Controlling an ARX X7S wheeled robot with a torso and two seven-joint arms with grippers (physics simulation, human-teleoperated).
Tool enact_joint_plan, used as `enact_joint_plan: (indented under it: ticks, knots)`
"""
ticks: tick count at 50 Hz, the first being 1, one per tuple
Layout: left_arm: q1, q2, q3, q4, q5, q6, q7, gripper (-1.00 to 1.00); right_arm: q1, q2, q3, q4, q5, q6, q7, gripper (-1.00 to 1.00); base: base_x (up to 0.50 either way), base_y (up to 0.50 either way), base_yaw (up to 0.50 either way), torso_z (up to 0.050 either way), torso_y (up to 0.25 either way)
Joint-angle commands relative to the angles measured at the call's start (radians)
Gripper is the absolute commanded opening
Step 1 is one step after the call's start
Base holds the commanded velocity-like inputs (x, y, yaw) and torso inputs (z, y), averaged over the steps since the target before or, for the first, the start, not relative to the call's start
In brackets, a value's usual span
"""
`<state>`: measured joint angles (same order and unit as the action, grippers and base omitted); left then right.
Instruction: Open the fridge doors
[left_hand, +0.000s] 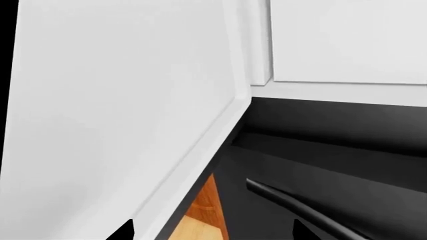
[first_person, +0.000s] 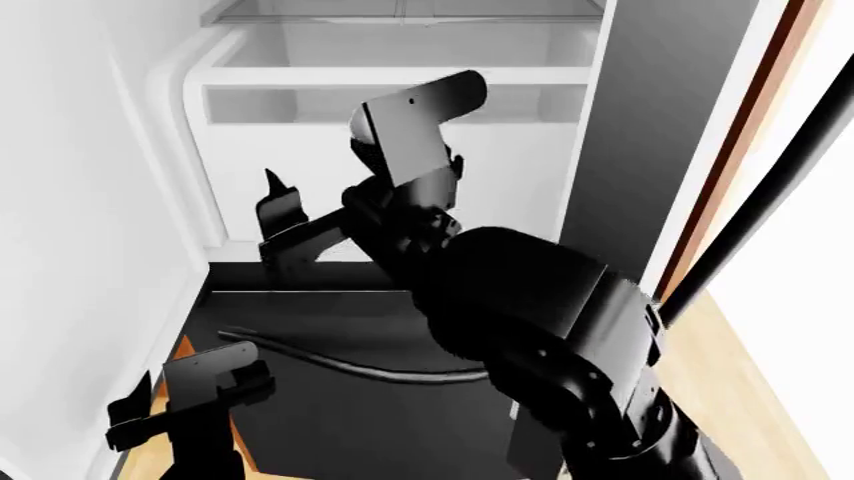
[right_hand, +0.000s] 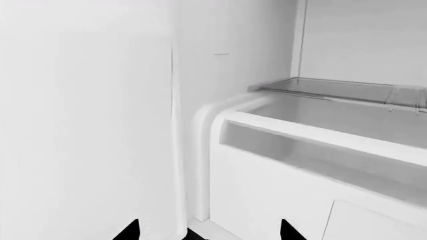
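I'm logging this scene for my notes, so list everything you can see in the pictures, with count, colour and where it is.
fridge doors: two; left door swung open, white inner face at head view's left; right door dark grey with white edge, at head view's right.
door handle: one, black bar, at head view's right.
fridge interior bin: one, white, straight ahead inside the fridge.
glass shelf: one, clear, above the bin.
freezer drawer front: one, black, below the fridge opening.
drawer handle: one, black, curved, across the drawer front.
floor: light wood, lower right of head view.
left claw: black, open, low beside the left door's bottom edge.
right claw: black, open, raised before the bin.
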<state>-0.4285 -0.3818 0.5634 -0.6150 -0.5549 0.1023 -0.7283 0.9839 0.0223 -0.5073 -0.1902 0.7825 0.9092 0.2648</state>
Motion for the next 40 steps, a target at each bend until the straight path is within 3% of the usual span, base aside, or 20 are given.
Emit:
enact_joint_plan:
  ticks: [1,17,24,30,40]
  knots:
    - [-0.007,0.007,-0.002,-0.018,0.0,0.01,0.011,1.0,0.149,-0.018,-0.111,0.268,0.119,-0.209,0.074,1.0,0.0,0.0,0.0,0.0,0.0]
    - [-0.009,0.008,-0.003,-0.017,-0.003,0.01,0.014,1.0,0.286,-0.013,-0.267,0.416,0.279,-0.401,0.16,1.0,0.0,0.0,0.0,0.0,0.0]
    - [-0.008,0.008,-0.004,-0.015,-0.003,0.009,0.011,1.0,0.291,-0.012,-0.275,0.394,0.293,-0.41,0.413,1.0,0.0,0.0,0.0,0.0,0.0]
    - [-0.005,0.005,-0.006,-0.003,-0.006,0.003,0.006,1.0,0.336,-0.019,-0.371,0.393,0.378,-0.35,0.689,1.0,0.0,0.0,0.0,0.0,0.0]
    - [-0.017,0.015,-0.008,-0.035,-0.003,0.015,0.017,1.0,0.354,-0.01,-0.501,0.352,0.349,-0.421,0.858,1.0,0.0,0.0,0.0,0.0,0.0]
